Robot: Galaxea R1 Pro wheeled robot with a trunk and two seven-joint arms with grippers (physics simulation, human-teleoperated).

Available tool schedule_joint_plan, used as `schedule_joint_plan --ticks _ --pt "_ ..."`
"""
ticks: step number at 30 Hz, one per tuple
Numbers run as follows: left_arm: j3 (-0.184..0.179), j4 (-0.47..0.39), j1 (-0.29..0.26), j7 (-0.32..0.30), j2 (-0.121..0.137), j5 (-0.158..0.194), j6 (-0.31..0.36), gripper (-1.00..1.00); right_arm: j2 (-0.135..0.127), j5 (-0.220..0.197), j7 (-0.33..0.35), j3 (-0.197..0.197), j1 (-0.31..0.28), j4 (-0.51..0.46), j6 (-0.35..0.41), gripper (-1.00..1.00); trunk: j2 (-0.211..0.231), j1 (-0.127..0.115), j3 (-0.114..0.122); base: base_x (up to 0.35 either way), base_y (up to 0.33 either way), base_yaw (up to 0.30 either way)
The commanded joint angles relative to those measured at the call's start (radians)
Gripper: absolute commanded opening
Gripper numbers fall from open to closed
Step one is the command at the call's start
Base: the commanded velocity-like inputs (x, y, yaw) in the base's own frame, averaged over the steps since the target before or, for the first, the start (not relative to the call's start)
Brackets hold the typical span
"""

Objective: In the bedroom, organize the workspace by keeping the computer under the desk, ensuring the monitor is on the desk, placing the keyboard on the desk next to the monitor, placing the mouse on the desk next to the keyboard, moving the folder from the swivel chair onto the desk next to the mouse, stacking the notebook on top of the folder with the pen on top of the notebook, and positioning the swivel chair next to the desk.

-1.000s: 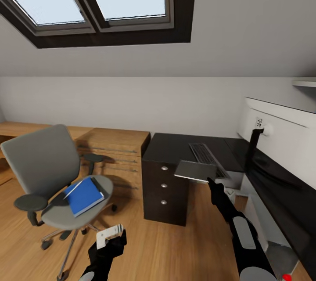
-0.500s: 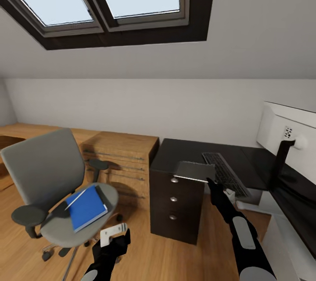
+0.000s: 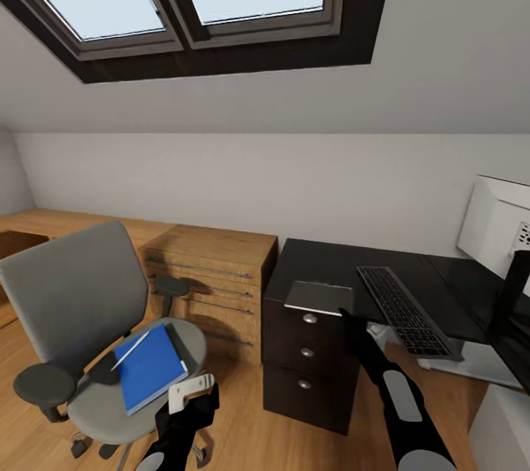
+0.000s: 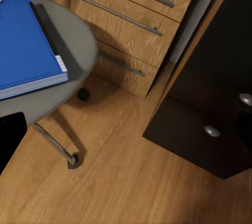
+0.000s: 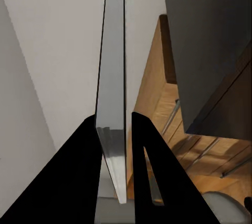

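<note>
Notebook (image 3: 319,298) sits clamped flat in my right gripper (image 3: 343,313) above the desk (image 3: 324,265) corner. Folder (image 3: 149,366) lies on the swivel chair (image 3: 81,309), nearest my left gripper (image 3: 190,394); its opening I cannot tell.

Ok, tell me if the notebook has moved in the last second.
Yes: the notebook shifted left, off the keyboard, now over the drawer knobs.
</note>
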Motion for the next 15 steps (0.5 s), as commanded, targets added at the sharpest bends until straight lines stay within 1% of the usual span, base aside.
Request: schedule_joint_plan --ticks 1,6,10,15 --pt "-0.002 -0.002 0.0 0.008 0.0 0.01 0.002 1.0 0.001 -0.01 0.003 -0.005 -0.001 0.004 0.01 -1.0 -0.001 0.0 -0.001 0.022 0.035 0.001" --pt "-0.004 -0.011 0.0 0.008 0.0 0.01 0.002 1.0 0.001 -0.01 0.002 -0.004 -0.001 0.022 0.01 -1.0 -0.001 0.0 -0.001 0.008 0.012 0.0" --pt "-0.004 -0.034 0.0 0.007 0.0 0.01 0.002 1.0 0.0 -0.011 0.002 -0.004 -0.001 0.025 0.01 -1.0 -0.001 0.0 -0.001 0.001 0.002 0.0" --pt "-0.005 -0.04 0.0 0.006 0.0 0.01 0.003 1.0 0.0 -0.011 0.006 -0.005 -0.001 0.025 0.01 -1.0 -0.001 0.0 -0.001 0.029 0.0 0.0"
